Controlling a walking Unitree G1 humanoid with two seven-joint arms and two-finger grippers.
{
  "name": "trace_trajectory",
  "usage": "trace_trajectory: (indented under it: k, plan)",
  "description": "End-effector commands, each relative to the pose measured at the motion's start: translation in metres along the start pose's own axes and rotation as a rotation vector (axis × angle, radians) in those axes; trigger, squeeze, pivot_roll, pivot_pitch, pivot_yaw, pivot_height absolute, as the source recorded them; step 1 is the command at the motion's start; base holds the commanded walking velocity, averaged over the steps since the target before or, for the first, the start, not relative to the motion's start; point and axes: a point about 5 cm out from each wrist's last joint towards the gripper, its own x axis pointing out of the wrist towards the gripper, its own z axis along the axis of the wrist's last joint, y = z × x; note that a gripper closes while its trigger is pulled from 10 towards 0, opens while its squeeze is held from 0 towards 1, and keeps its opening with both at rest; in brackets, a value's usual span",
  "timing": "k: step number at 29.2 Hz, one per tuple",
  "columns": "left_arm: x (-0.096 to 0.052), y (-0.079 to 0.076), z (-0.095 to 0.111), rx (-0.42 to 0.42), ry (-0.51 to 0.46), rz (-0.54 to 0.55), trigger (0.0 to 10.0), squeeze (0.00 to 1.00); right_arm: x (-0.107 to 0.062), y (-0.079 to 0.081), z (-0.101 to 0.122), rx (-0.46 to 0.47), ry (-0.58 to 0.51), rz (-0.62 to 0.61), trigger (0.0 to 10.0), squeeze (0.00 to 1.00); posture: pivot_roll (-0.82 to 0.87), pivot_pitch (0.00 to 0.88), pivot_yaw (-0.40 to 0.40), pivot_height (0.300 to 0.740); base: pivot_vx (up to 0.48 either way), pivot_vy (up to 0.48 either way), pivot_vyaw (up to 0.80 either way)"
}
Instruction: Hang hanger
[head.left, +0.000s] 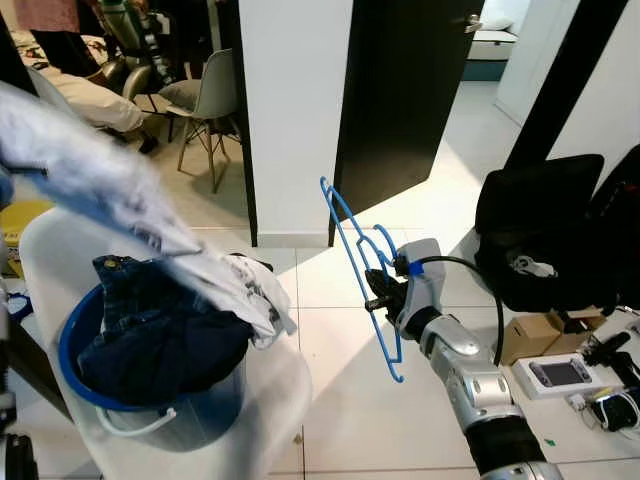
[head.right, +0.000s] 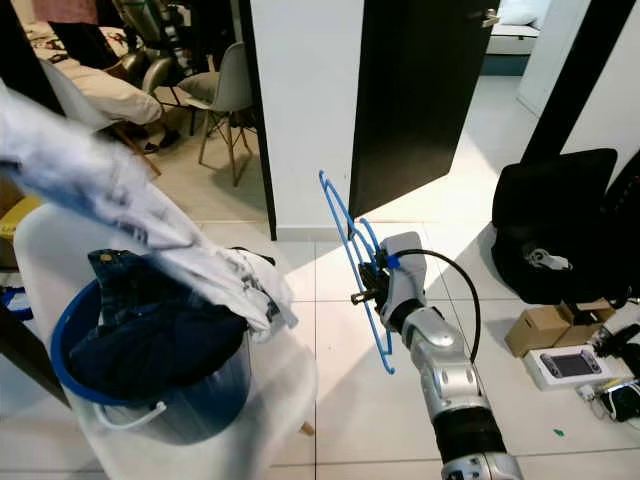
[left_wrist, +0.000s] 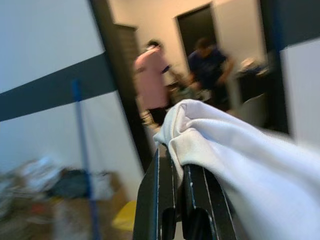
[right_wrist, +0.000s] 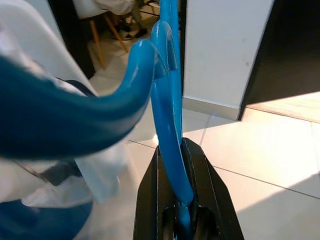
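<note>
Right gripper (right_wrist: 180, 197) clamped on blue hanger (head.left: 352, 252), held upright in open air over bare tile floor (head.left: 340, 390), just short of dark door's (head.left: 400, 90) edge. Left gripper (left_wrist: 179, 175) pinching white garment (left_wrist: 235, 150), stretched above blue basket (head.left: 75, 345). No legible writing; motion blur possibly hiding some.
</note>
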Motion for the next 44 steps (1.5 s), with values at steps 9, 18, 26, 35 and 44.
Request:
trace_trajectory:
  k: [9,18,26,35,44]
  plan:
    - [-0.021,-0.044,-0.024,-0.243,0.111,-0.224,0.0,0.0,0.001,-0.001,0.0,0.01,-0.003,-0.002,10.0,0.0,-0.02,0.024,-0.04,0.74,0.0,0.0,0.0]
    - [-0.048,-0.069,-0.059,-0.445,0.331,-0.383,0.0,0.0,0.001,-0.001,0.0,0.013,-0.002,0.001,10.0,0.0,-0.01,0.026,-0.038,0.74,0.0,0.0,0.0]
    - [-0.069,-0.087,-0.062,-0.613,0.391,-0.522,0.0,0.0,0.0,0.0,-0.001,0.013,0.0,0.004,10.0,0.0,-0.01,0.025,-0.042,0.74,0.0,0.0,0.0]
    - [-0.098,-0.091,-0.087,-0.415,0.56,-0.696,3.1,0.0,0.0,-0.001,-0.001,0.012,0.005,0.011,10.0,0.0,-0.01,0.023,-0.048,0.74,0.0,0.0,0.0]
    - [-0.092,-0.11,-0.089,-0.234,0.48,-0.673,10.0,0.14,0.0,-0.001,-0.001,0.009,0.007,0.011,10.0,0.0,-0.02,0.025,-0.048,0.74,0.0,0.0,0.0]
